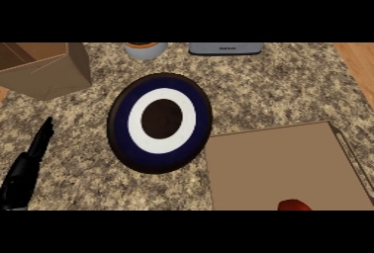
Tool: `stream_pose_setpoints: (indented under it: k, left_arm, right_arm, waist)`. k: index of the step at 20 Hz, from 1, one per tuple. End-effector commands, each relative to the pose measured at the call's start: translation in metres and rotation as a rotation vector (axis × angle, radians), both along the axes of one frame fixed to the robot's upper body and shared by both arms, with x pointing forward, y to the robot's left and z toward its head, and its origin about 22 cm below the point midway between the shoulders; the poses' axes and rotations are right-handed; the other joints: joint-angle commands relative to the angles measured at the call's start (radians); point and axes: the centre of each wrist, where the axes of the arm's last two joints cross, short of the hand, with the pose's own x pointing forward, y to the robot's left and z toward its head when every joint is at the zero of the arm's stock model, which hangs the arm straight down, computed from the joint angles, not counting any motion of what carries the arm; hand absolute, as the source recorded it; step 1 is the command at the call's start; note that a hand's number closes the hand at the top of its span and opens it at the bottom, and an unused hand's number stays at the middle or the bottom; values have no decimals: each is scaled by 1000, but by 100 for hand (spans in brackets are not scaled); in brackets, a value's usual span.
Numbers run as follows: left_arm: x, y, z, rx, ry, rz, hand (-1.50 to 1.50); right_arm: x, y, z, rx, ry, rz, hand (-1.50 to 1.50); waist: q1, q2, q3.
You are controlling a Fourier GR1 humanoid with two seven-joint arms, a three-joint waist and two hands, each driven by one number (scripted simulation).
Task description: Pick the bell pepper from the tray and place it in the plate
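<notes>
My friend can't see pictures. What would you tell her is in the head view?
A red bell pepper peeks up at the bottom edge of a flat brown tray on the right of a speckled counter. Left of the tray lies a round plate with dark blue, white and brown rings, nothing on it. The robot's black left hand rests closed at the far left.

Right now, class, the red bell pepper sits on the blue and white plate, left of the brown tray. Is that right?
Not quite. The head view shows the bell pepper on the brown tray, at its near edge, not on the plate. The blue and white plate holds nothing and does lie left of the tray.
</notes>
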Motion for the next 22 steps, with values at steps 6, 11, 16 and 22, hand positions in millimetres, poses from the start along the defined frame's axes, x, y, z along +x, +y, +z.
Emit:
stream_pose_setpoints:
  k: [6, 11, 16, 22]
  left_arm:
    - [0, 3, 7, 0, -24, -4, 0]
    - [-3, 0, -7, 6, -9, -11, 0]
    - [5, -8, -3, -4, -29, -34, 0]
    - [14, -13, 6, -6, -31, -74, 0]
  right_arm:
    - [-8, 69, 70, -26, -282, 216, 150]
    - [-3, 93, 89, -47, -296, 299, 150]
    - [8, 92, 100, -7, -331, 334, 150]
    - [28, 87, 99, 69, -307, 336, 150]
  waist:
    - [14, 3, 3]
    - [27, 10, 2]
    - [45, 17, 1]
    - [83, 30, 3]
